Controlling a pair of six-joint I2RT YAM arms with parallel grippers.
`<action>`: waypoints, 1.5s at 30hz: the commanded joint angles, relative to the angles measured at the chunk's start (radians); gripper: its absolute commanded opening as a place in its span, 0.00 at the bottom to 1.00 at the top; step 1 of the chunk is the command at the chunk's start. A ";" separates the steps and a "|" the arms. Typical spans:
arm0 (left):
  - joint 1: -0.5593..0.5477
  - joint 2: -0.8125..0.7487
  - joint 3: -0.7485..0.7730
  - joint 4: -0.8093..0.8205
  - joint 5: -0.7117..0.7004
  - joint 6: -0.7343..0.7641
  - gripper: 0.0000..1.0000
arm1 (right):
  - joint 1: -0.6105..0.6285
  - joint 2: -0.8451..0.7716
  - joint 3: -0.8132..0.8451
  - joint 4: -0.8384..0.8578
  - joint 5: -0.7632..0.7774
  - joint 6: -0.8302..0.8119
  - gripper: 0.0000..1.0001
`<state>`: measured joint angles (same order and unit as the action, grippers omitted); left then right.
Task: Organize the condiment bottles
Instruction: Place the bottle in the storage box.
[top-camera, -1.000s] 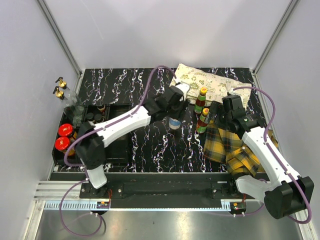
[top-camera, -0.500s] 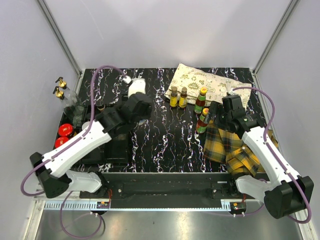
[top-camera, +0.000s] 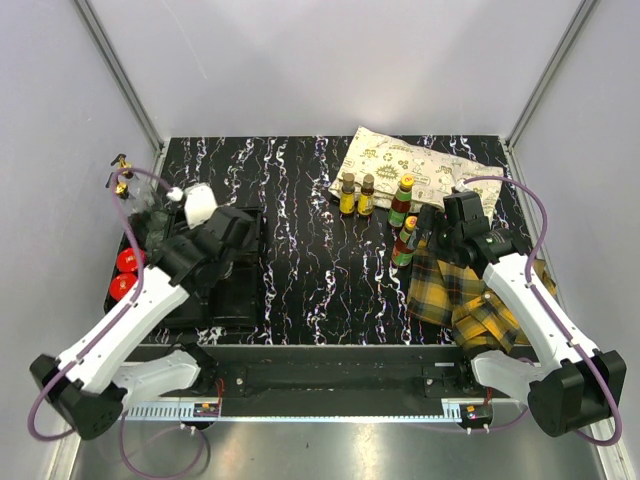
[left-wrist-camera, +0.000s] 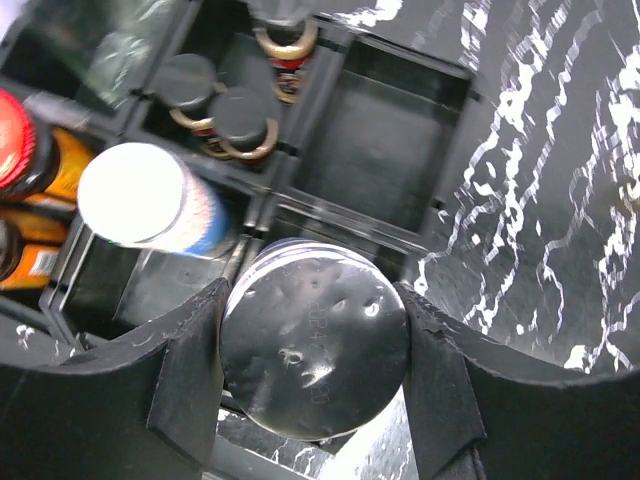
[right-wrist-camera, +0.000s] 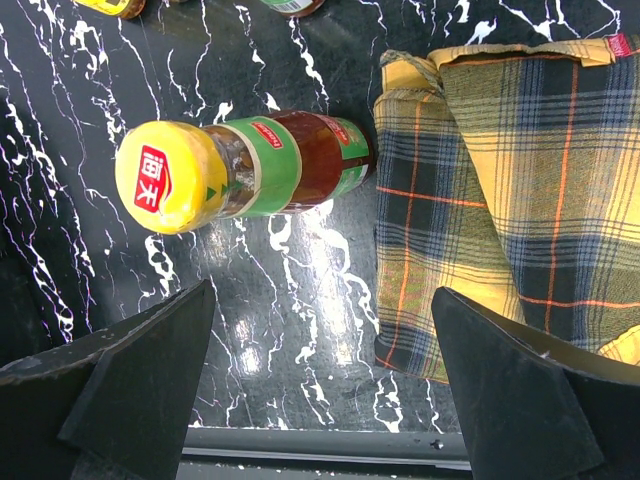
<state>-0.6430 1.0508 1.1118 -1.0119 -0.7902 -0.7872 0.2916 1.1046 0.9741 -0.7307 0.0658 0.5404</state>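
Note:
My left gripper (left-wrist-camera: 312, 330) is shut on a silver-lidded shaker (left-wrist-camera: 320, 360), held over the black tray (top-camera: 238, 318) at the table's left. In the tray stand another shaker (left-wrist-camera: 140, 195), tiny dark bottles (left-wrist-camera: 238, 118) and red-lidded jars (top-camera: 128, 260). Gold-capped clear bottles (top-camera: 121, 178) stand at the tray's far corner. Right of centre stand two small yellow bottles (top-camera: 356, 195) and two sauce bottles (top-camera: 403, 200). My right gripper (right-wrist-camera: 325, 370) is open just before the nearer, yellow-capped, green-labelled sauce bottle (right-wrist-camera: 240, 170), with nothing between its fingers.
A yellow plaid cloth (top-camera: 475, 300) lies at the right under my right arm. A printed cream pouch (top-camera: 410, 165) lies at the back right behind the bottles. Grey walls close in the table on three sides.
My left arm has swung from the table's middle to the left with the shaker in its grip, ending over the tray. The right arm has not moved.

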 joint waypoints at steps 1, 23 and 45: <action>0.077 -0.112 -0.046 0.019 -0.055 -0.076 0.04 | -0.008 -0.006 0.000 0.011 -0.011 0.007 1.00; 0.200 -0.267 -0.148 -0.119 -0.152 -0.264 0.00 | -0.006 0.006 -0.003 0.016 -0.021 0.013 1.00; 0.362 -0.227 -0.293 0.045 -0.028 -0.234 0.12 | -0.009 0.009 0.002 0.017 -0.026 0.009 1.00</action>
<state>-0.3115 0.8288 0.8402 -1.1007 -0.8391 -1.0313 0.2916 1.1141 0.9699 -0.7303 0.0578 0.5476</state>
